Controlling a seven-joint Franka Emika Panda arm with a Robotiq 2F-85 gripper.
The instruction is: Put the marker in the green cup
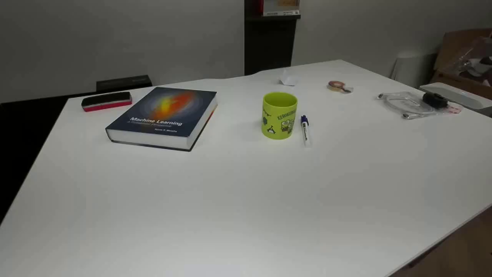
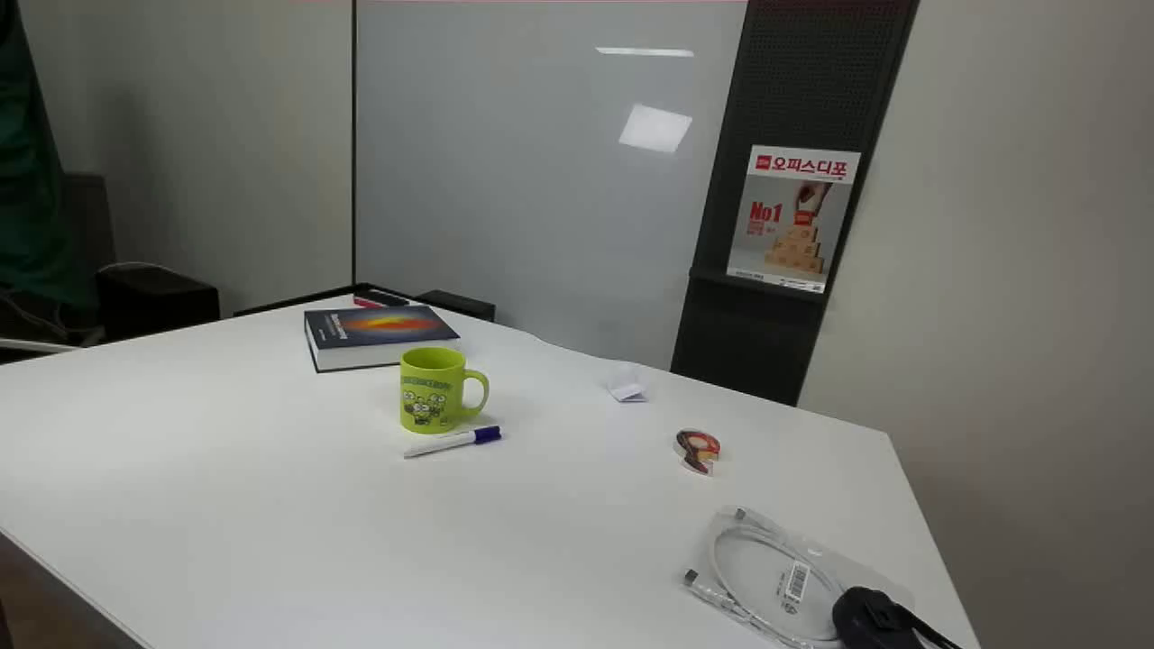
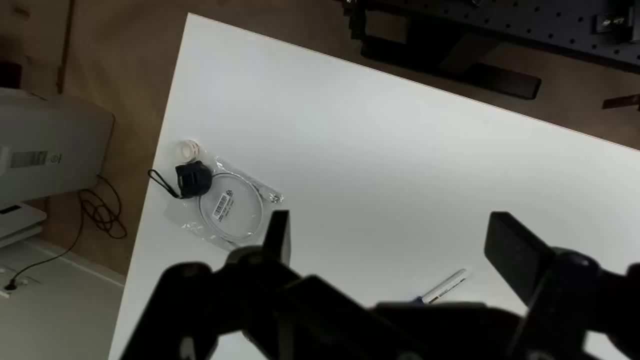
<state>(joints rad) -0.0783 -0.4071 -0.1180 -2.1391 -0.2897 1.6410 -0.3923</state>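
Two things sit close together on the white counter (image 1: 230, 200), well in from its edges: an upright lime-green mug (image 1: 279, 115) with a cartoon print, and a whiteboard marker (image 2: 451, 443) with a white barrel and a blue-violet cap, lying flat just beside it. In an exterior view a narrow strip of counter shows between the two, and the marker's cap points toward the far edge. At the corner on the left end of that edge a thick Machine Learning hardback (image 1: 165, 111) lies face up; a black-and-red oblong block (image 1: 107, 101) is just beside it, nearer the corner. Toward the far edge's other end are a small folded white paper (image 2: 625, 386) and a flat round reddish item (image 2: 697, 449) whose kind I cannot tell. Close to the adjoining side edge lies a coiled cable (image 3: 261, 206) in a clear plastic bag (image 3: 240, 207), with a black strapped tape measure (image 3: 194, 179) on the bag and a small tape roll (image 3: 187, 151) just beside the tape measure. In the wrist view, which takes in one counter corner, the gripper (image 3: 390, 237) has its fingers (image 3: 517, 255) wide apart. Beyond them part of the marker shows on the counter, its cap mostly hidden behind the gripper's body.
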